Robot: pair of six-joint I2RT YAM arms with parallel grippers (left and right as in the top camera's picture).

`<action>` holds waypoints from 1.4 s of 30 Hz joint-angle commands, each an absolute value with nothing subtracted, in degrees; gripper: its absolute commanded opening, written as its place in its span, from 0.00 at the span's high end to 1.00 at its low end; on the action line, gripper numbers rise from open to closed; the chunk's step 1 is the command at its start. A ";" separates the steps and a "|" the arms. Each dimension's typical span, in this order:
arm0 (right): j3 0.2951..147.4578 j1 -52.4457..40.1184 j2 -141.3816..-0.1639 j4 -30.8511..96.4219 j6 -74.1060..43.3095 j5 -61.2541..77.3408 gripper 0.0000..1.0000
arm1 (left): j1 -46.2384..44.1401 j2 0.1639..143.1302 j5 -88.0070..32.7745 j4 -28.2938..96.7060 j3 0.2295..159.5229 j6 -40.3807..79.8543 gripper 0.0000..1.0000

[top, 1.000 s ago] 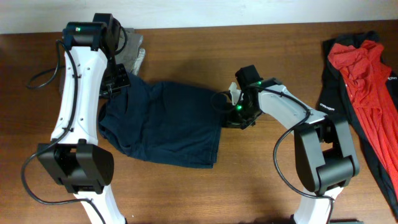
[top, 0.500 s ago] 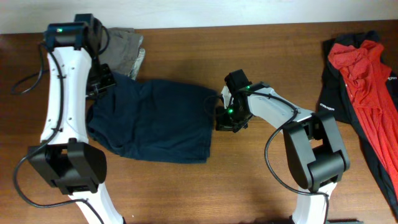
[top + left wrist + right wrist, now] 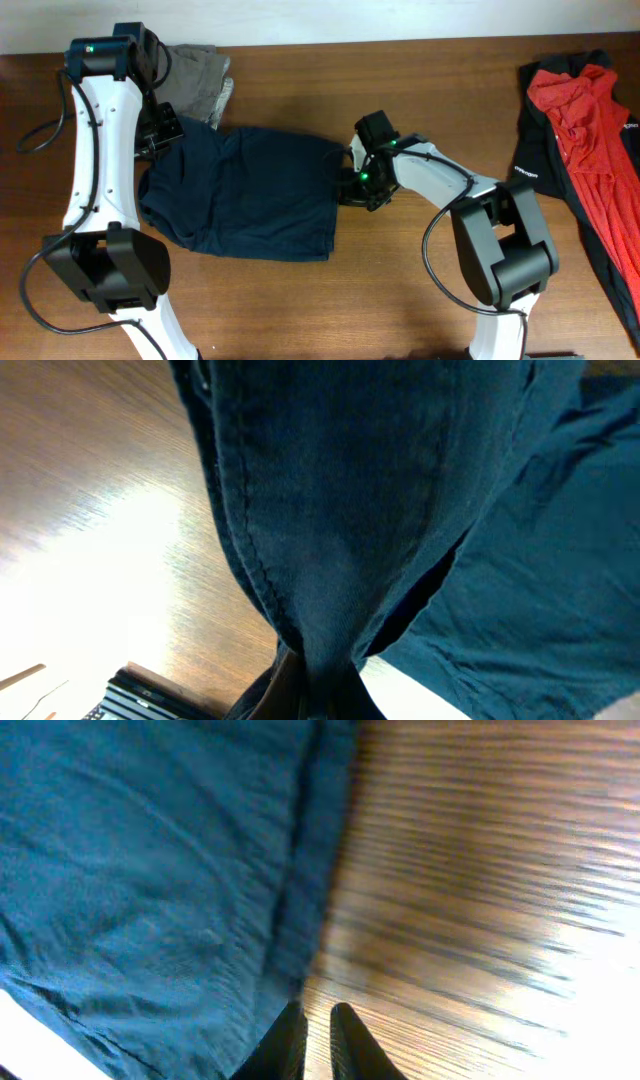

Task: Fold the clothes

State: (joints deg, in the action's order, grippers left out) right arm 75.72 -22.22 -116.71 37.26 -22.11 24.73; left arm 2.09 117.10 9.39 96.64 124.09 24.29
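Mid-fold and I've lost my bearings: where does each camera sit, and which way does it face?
Overhead: above the brown wooden table, looking straight down at the dark navy cloth garment; left gripper and right gripper show at its ends.
Left wrist: behind the left gripper, facing bunched navy fabric over wood; the robot itself hardly shows.
Right wrist: behind the right gripper, facing down at the garment's edge; both fingertips show.
Shared: all three see garment and table.
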 commanded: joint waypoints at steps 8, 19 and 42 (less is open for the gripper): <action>75.16 -24.80 -119.63 34.98 -24.34 25.04 0.85 | -2.85 114.61 7.73 96.73 125.67 22.44 0.99; 75.16 -24.77 -119.63 33.76 -24.34 25.02 0.85 | -11.75 114.61 5.19 96.71 125.67 24.82 0.99; 75.18 -23.22 -119.63 32.71 -24.51 24.58 0.85 | -25.61 114.63 4.23 94.65 125.67 27.83 0.99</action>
